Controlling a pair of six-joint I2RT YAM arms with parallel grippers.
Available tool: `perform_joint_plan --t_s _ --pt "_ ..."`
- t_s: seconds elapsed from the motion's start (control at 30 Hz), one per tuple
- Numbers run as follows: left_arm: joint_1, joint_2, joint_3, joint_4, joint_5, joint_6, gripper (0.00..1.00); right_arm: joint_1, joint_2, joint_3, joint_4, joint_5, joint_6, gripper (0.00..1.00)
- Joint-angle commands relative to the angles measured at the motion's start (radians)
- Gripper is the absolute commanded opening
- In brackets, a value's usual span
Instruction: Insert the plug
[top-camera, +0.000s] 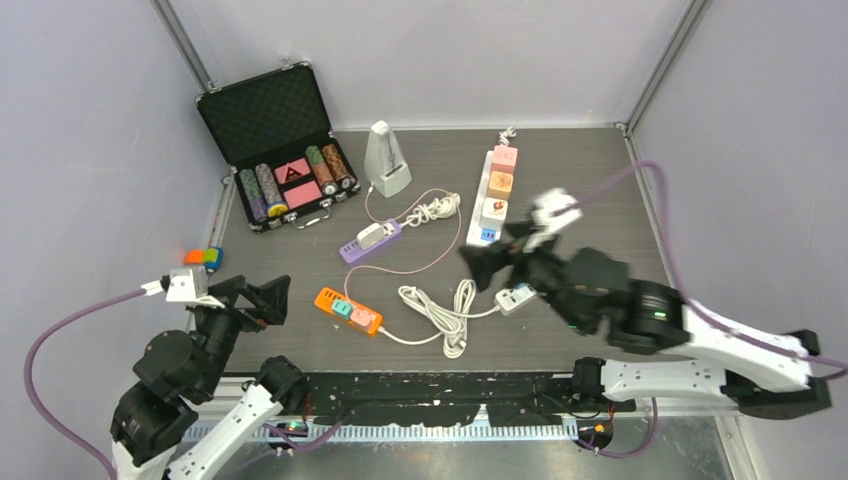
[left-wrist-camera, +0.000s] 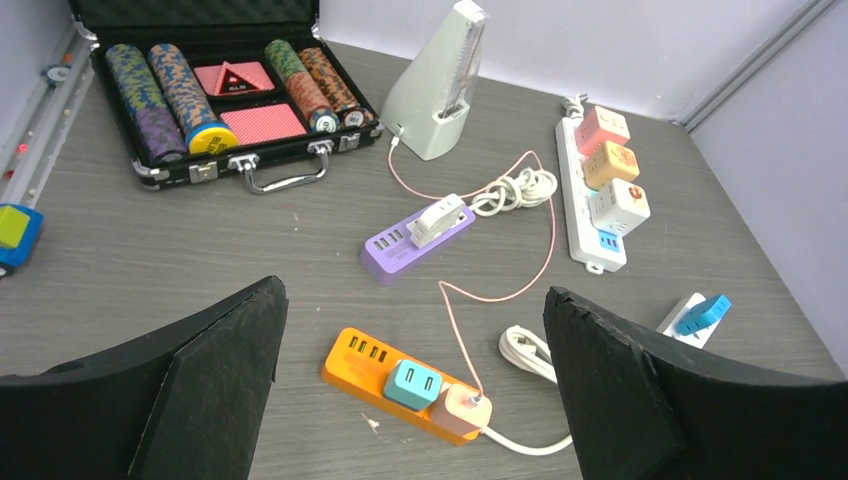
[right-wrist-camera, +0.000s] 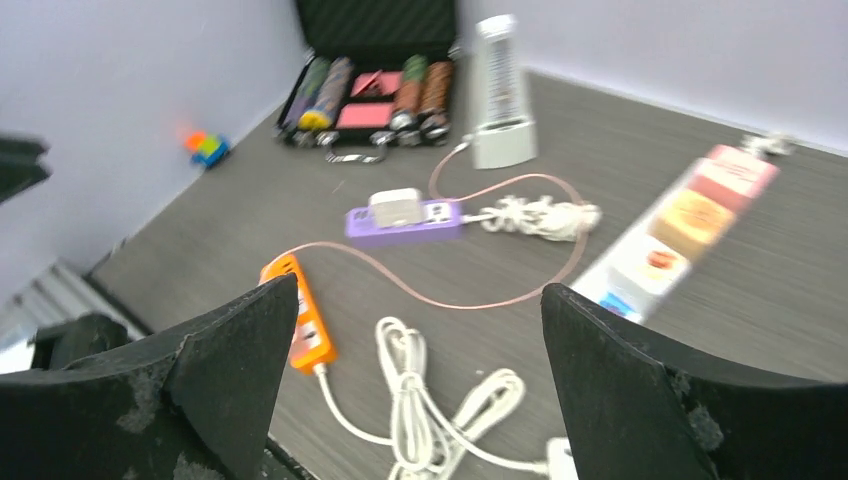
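- A dark wood-grain desk (top-camera: 600, 180) is boxed in by pale lilac walls (top-camera: 450, 60).
- My right wrist's view is blurred, and the far things in it are smears of colour.
- The blue plug (left-wrist-camera: 705, 312) sits on a small white socket block (left-wrist-camera: 680, 318) at the desk's near right. I cannot tell whether it is fully seated. From the left wrist, one of my own fingers cuts off the block's near end.
- My left fingers (left-wrist-camera: 415, 290) and my right fingers (right-wrist-camera: 417, 290) both stand spread wide, gripping nothing.
- The open poker chip case (top-camera: 262, 115) at the far left holds rows of chip stacks (left-wrist-camera: 160, 95) and red card decks (left-wrist-camera: 262, 122).
- A metronome (top-camera: 385, 158) stands upright beside the case.
- A purple power strip (left-wrist-camera: 395, 255) carries a white plug (left-wrist-camera: 437, 220).
- An orange power strip (left-wrist-camera: 355, 362) carries a teal adapter (left-wrist-camera: 413, 384) and a pink charger (left-wrist-camera: 460, 412).
- A white power strip (left-wrist-camera: 580, 215) bears cube adapters (left-wrist-camera: 610, 160).
- A coiled white cable (top-camera: 445, 315) lies between the orange strip and the socket block.
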Motion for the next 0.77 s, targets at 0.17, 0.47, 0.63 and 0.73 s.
perform_joint_plan --t_s 0.17,0.47,0.63,0.73 --pt "-0.001 -0.079 0.026 -0.063 0.003 -0.004 1.0 0.0 -0.568 -0.016 -0.258 0.24 0.08 0.95" --pt "-0.002 -0.073 0.06 -0.06 -0.002 0.031 1.0 0.0 -0.688 0.041 -0.331 0.285 0.071 0.95" --pt "-0.001 -0.074 0.051 -0.043 -0.046 0.047 1.0 0.0 -0.703 0.041 -0.323 0.294 0.061 0.95" --pt "-0.002 -0.073 0.053 -0.049 -0.073 0.042 1.0 0.0 -0.704 0.031 -0.312 0.3 0.058 0.95"
